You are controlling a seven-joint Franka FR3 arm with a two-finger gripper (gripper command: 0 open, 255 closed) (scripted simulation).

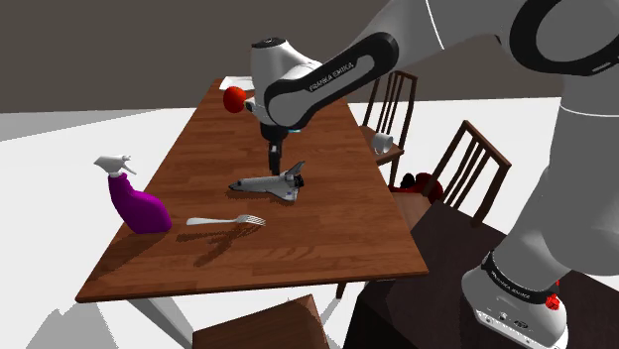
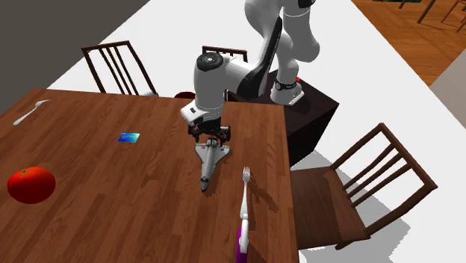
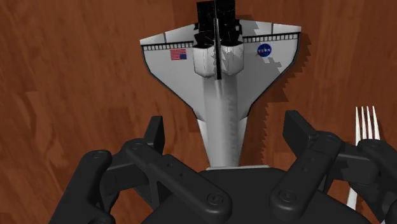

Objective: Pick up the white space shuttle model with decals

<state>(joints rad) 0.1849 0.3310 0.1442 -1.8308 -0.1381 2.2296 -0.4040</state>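
A white space shuttle model [image 1: 270, 184] lies flat near the middle of a brown wooden worktop [image 1: 327, 248]. The black end effector [image 1: 275, 159] hangs just above it, pointing down.

The wrist view gives the closest look. It shows a flag decal and a round blue emblem on the wings and black engine nozzles at the tail. The two fingers [image 3: 156, 130] stand apart on either side of the fuselage, open and touching nothing. A fork [image 3: 367, 124] lies on the wood beside one finger.

The second exterior view adds a second fork, a small blue card [image 2: 128, 137] and a red tomato [image 2: 31, 184].

The shoulder view shows a purple spray bottle [image 1: 139, 203] with a white trigger, standing near the worktop's left edge. What it holds cannot be seen.
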